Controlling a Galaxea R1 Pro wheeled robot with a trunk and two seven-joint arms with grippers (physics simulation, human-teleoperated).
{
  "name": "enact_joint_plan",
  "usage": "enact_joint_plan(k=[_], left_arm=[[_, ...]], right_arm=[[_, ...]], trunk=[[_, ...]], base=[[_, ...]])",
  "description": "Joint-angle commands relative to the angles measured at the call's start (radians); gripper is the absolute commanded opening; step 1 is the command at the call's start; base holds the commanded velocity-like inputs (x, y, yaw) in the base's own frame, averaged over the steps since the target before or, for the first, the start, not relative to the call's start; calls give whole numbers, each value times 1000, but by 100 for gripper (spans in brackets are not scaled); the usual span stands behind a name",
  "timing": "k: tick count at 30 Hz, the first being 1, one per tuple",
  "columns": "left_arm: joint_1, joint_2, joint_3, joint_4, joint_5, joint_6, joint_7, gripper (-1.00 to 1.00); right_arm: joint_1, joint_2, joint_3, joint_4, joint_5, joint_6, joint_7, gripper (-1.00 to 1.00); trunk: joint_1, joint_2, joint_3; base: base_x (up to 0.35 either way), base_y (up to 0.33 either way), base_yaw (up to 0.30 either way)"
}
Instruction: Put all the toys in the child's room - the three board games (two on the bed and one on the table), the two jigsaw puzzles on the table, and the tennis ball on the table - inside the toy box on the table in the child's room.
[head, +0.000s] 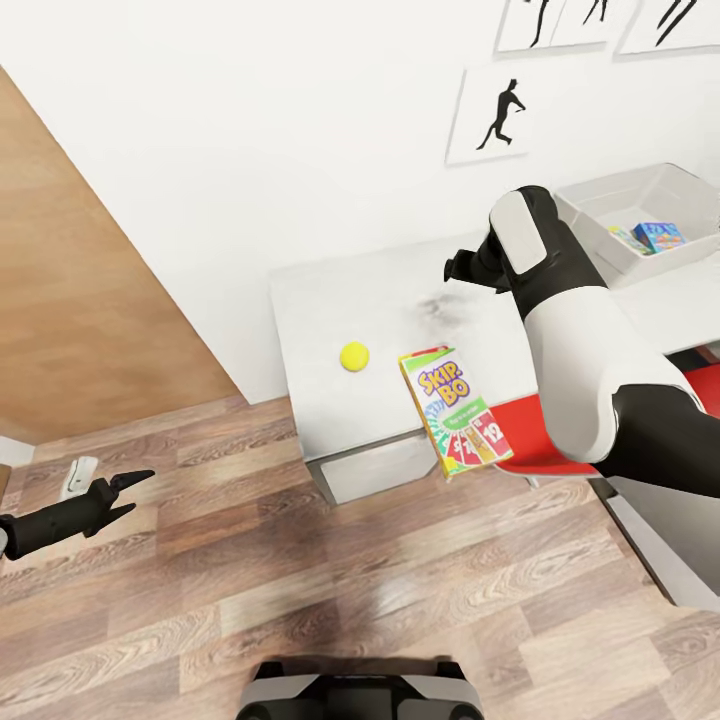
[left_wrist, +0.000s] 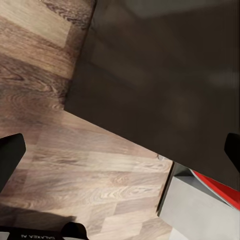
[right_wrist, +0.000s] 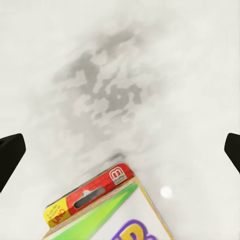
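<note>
— Item one?
— Skip-Bo game box (head: 455, 410): I'm seeing it lying flat, overhanging the desk's (head: 320, 400) front edge. Tennis ball (head: 353, 356) is sitting just beside it. Toy box (head: 640, 215) is standing at the far right corner.
— Grippers?
— Right gripper (right_wrist: 120, 150) is hovering spread wide, empty. Left gripper (head: 125, 492) is hanging wide over the floor (head: 350, 590).

Head view: the right arm (head: 590, 370) reaches forward with elbow bent, its gripper (head: 462, 268) held out ahead, fingers spread wide and empty. The left arm (head: 45, 525) extends low, its gripper (head: 128, 495) likewise parted and empty.
</note>
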Motion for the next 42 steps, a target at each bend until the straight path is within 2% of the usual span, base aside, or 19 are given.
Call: enact_joint_plan(k=[1, 42], left_arm=[[-1, 0, 2, 0, -4, 4, -5, 100], [-1, 0, 2, 0, -4, 4, -5, 100]], right_arm=[[-1, 1, -4, -1, -10, 1, -10, 100], [1, 7, -4, -2, -8, 1, -12, 100]], trunk=[[0, -1, 1], [0, -1, 64]], base=[[0, 0, 0], [0, 0, 0]])
